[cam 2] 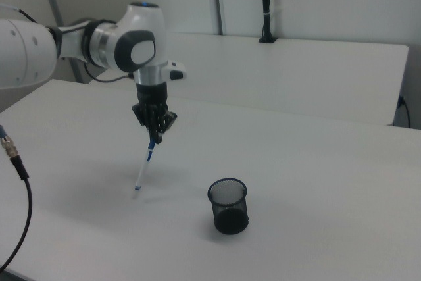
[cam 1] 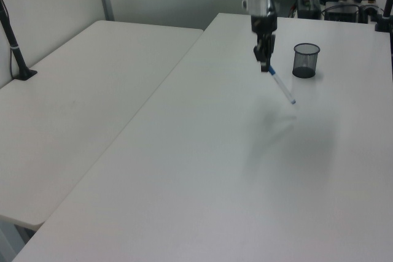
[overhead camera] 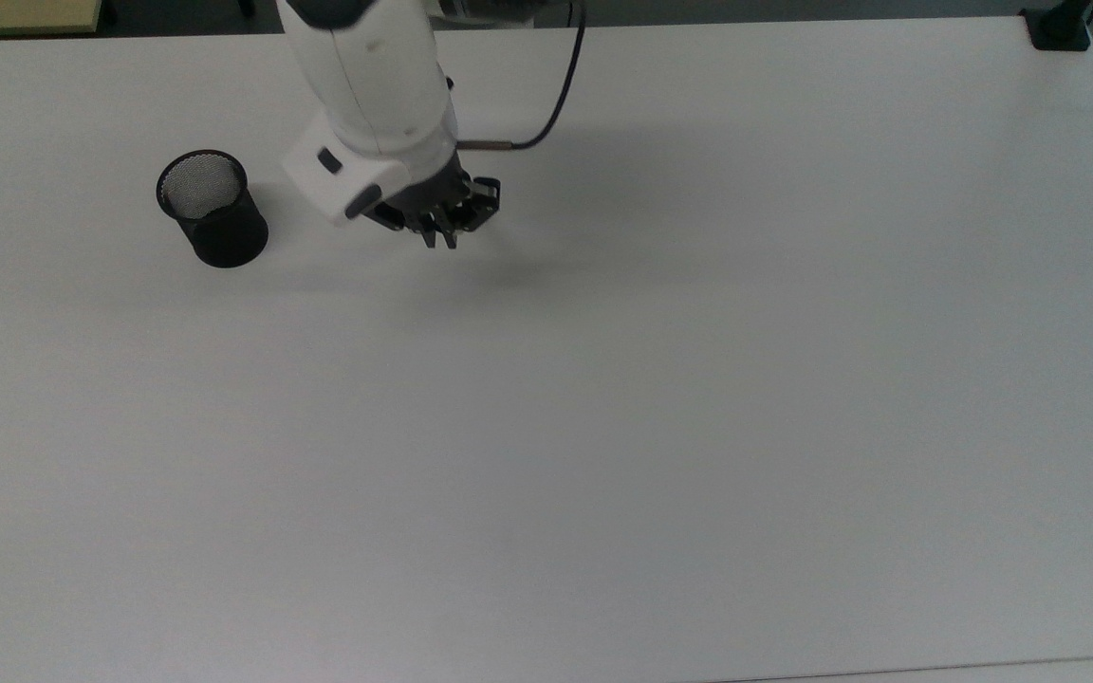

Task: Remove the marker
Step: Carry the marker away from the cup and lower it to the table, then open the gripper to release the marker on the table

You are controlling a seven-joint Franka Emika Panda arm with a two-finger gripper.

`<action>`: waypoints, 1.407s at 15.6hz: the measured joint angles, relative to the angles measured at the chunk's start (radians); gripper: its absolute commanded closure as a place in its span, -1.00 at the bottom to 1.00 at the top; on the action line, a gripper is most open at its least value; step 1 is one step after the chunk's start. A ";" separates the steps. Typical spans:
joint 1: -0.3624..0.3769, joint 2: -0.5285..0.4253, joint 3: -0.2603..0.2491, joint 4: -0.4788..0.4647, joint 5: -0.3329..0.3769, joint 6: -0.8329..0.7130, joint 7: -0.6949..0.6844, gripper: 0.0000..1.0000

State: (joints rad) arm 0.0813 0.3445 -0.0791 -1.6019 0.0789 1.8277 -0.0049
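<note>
While gripper point(cam 1: 264, 64) holds marker point(cam 1: 281, 86), table point(cam 1: 202, 170) lies white.

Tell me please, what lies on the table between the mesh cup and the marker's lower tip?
Nothing. In the right view, only bare table lies between the mesh cup and the lower tip of the marker, which the gripper holds by its capped end.

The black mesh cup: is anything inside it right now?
Nothing shows inside the mesh cup; the top view looks down onto bare mesh. The marker hangs from the gripper, clear of the cup, above the table.
</note>
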 measured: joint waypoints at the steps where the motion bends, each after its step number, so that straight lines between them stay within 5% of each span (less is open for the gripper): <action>1: 0.009 0.031 0.000 0.001 -0.004 0.028 0.011 0.66; 6: 0.049 0.123 -0.002 0.004 -0.059 0.134 0.056 0.06; 10: 0.076 0.151 -0.004 0.006 -0.103 0.193 0.137 -0.16; 14: 0.078 0.139 -0.011 0.027 -0.109 0.197 0.167 -1.00; 22: 0.068 -0.105 -0.018 0.026 -0.124 0.002 0.189 -1.00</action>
State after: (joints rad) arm 0.1496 0.2394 -0.0973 -1.5762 -0.0456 1.8293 0.1839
